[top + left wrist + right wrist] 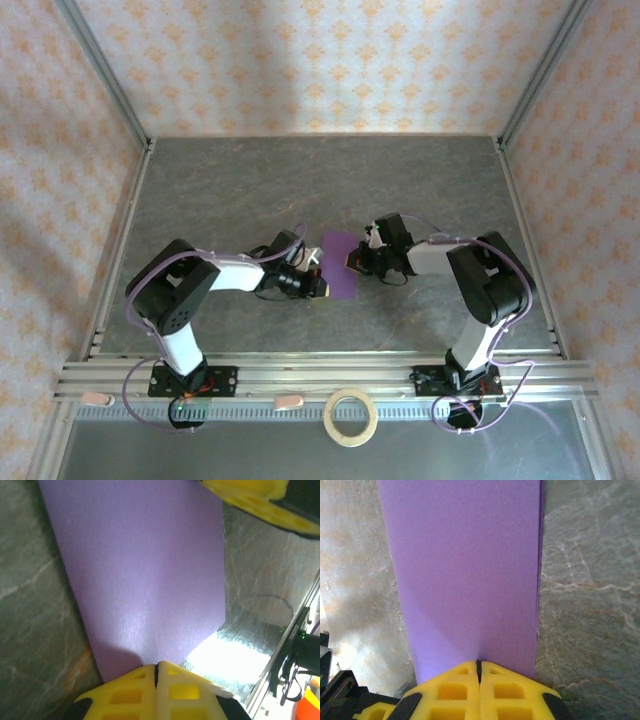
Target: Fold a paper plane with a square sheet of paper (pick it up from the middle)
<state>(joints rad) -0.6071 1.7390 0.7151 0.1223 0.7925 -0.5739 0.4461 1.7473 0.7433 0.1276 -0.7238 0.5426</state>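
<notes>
Sheet of purple paper (pixel 340 265) lies flat in middle of table (pixel 250 190), between pincers. My right wrist view gives doubled edge along its right side, possibly a fold; overhead too coarse. Left gripper (pixel 156 666) and right gripper (pixel 479 662) both closed, tips at opposite paper edges; pinching or merely touching, can't tell.

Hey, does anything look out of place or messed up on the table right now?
Nothing looks torn, spilled or askew. The purple paper lies flat between the left gripper and right gripper, both shut at its edges. The only stray things are a tape ring and small pinkish blocks on the near ledge, away from the work.
</notes>
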